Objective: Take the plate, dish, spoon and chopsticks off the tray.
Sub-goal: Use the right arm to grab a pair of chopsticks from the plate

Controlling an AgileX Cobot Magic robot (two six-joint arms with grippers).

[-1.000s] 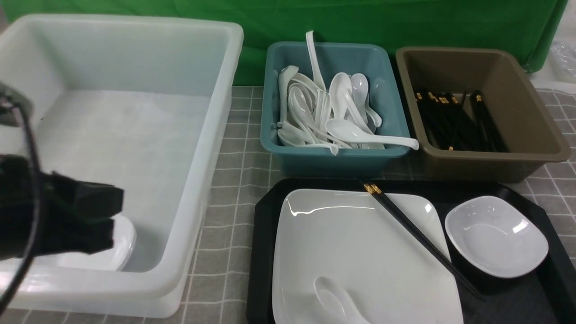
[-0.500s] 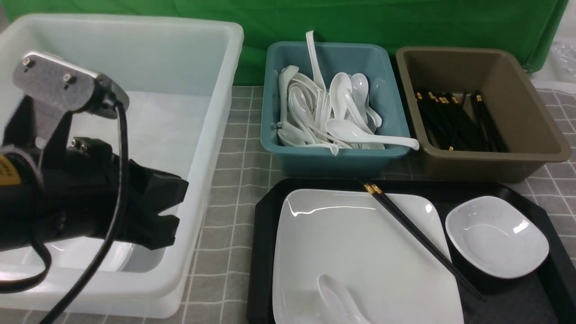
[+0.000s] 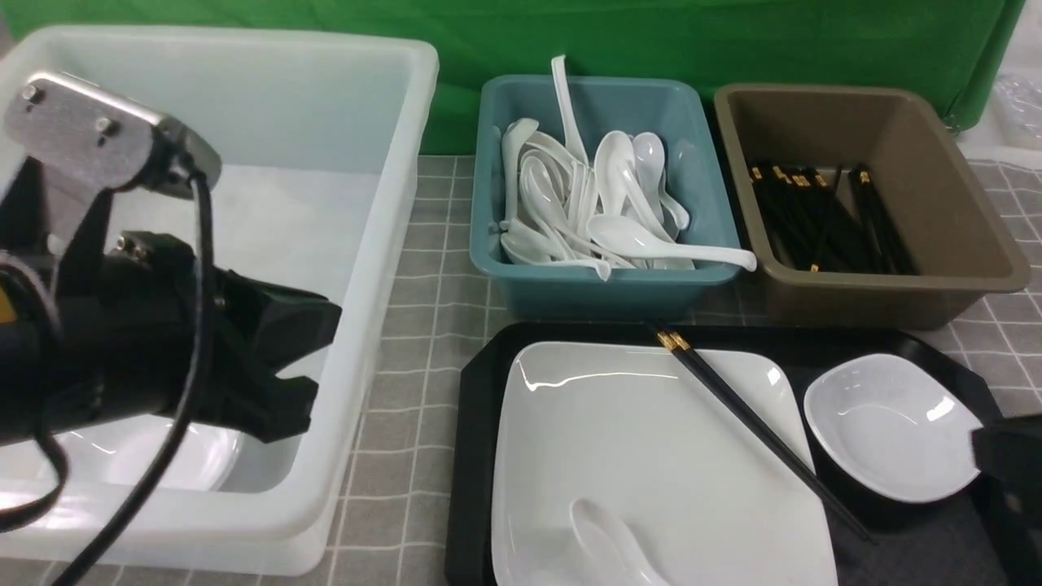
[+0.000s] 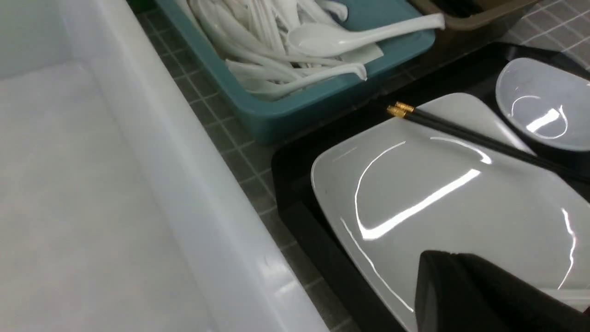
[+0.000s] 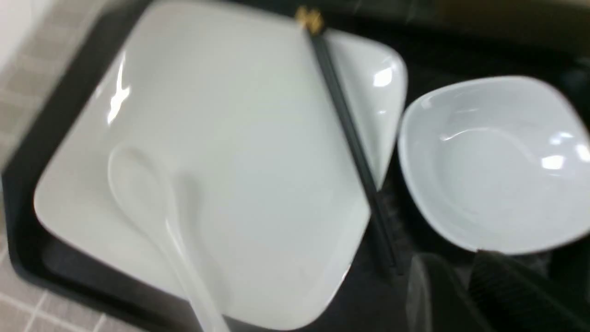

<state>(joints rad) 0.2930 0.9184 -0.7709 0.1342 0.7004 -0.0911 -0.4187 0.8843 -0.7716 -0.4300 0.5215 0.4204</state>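
Four pieces lie on the tray [image 3: 476, 391]: plate [image 3: 635, 439] at its left, spoon [image 3: 606, 541] and chopsticks [image 3: 749, 419] on the plate, dish [image 3: 891, 427] at its right. Beyond the tray's left hangs the left gripper [image 3: 317, 362], fingers spread, empty. At the tray's right edge sits the right gripper [image 3: 1008, 454]; its grip I cannot tell.

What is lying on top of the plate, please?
A spoon lies on the near part of the plate, and chopsticks cross its far right corner, their tips running off over the tray. Anything beneath the plate is hidden.
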